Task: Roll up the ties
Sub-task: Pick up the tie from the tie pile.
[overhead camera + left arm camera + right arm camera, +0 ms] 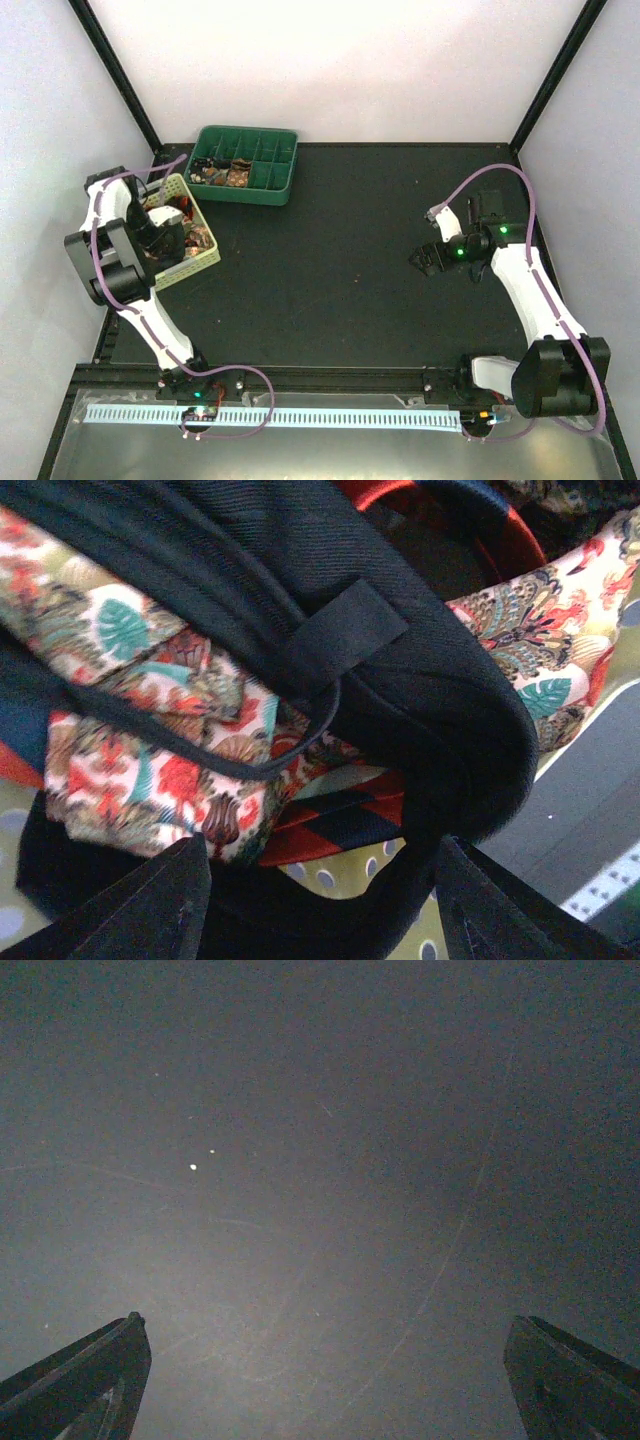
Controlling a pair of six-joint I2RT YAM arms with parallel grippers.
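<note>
Dark twill tie [400, 680] heaps over floral tie [150, 750] and striped tie [340, 825] in the yellow basket [350, 880]; left jaws stand released astride its fold; pinch one layer only, lift clear; right jaws released above the worktop [320, 1160].

L hand [320, 855] spread wide over heaped ties [150, 730].

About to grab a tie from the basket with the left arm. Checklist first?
1. Left pincer open: ok.
2. Left pincer over basket: ok.
3. One tie lying free: not ok; dark tie, floral tie and striped tie overlap.
4. Right pincer open, holding nothing: ok, above table.
5. Tray has free cells: ok, right side.
</note>
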